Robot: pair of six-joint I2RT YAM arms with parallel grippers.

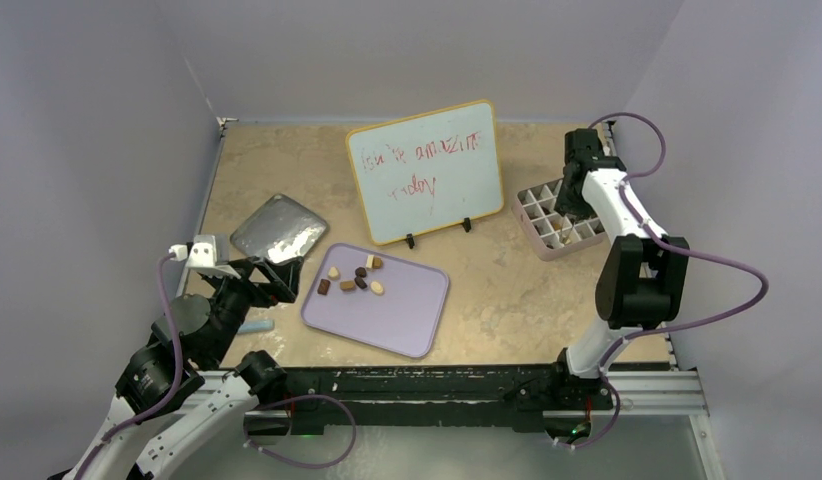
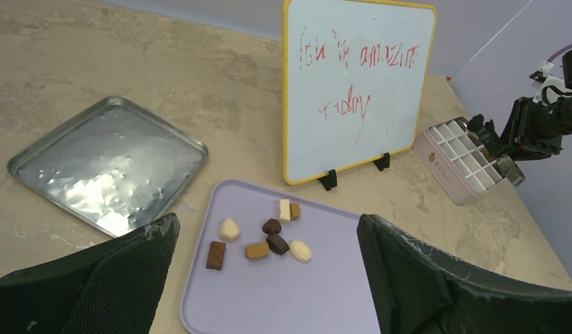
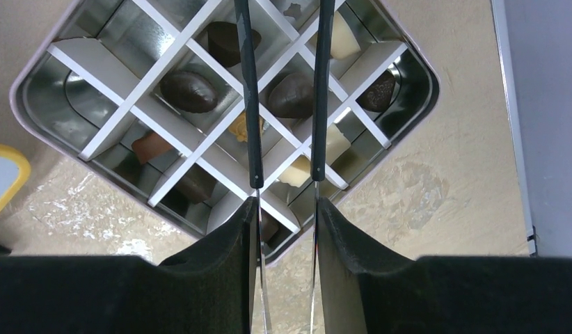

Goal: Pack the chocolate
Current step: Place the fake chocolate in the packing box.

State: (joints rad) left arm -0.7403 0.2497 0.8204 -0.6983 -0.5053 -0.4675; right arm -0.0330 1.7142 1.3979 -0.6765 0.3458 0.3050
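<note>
As the narrow right hand [image 3: 284, 139], hold unclear, hangs over the gridded box [image 1: 533, 232], centre on a free cell; left hand [image 2: 268, 271] wide at nine o'clock.

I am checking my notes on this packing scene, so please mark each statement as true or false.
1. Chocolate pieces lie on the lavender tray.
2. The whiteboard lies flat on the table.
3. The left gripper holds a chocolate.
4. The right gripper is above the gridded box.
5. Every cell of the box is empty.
1. True: the chocolate pieces lie on the lavender tray.
2. False: the whiteboard stands upright on its feet behind the tray.
3. False: the left gripper is open and empty.
4. True: the right gripper is above the gridded box.
5. False: several cells hold chocolate pieces.
</note>
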